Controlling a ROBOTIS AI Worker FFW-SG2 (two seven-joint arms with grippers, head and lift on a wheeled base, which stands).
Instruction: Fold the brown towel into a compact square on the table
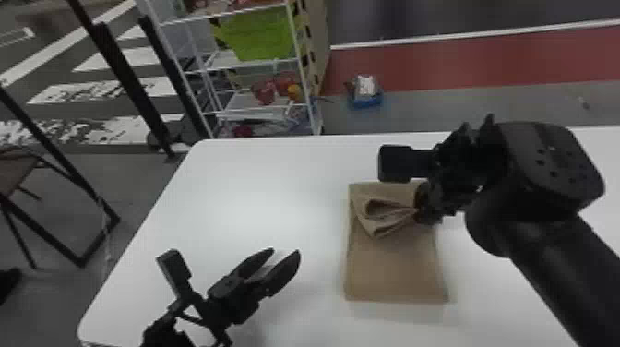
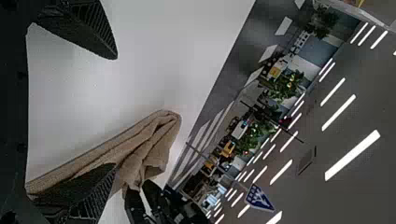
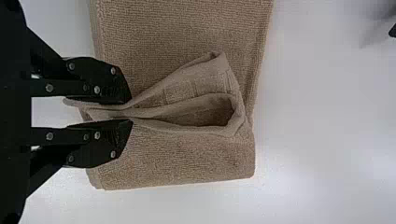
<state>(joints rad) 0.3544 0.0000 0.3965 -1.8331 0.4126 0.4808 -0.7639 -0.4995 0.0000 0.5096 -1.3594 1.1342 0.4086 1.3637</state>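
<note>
By the right gripper, a raised fold of the brown towel is held clamped between two black fingers. The left gripper is held with its fingers spread apart, above the table to the left of the towel and clear of it.

The towel is laid flat in a layered rectangle, its longer sides run away from the robot. At its far end a layer is pinched up at the right side and bent into an open, rounded loop toward the left. Looped pile is seen in the right wrist view, with a smoother woven band of faint squares on the lifted part.

The towel is borne by the white table, on its right-hand part. Beyond the far edge, a white rack is seen with a green bin on it. In the left wrist view, a blue sign with white markings is shown in the room behind.
</note>
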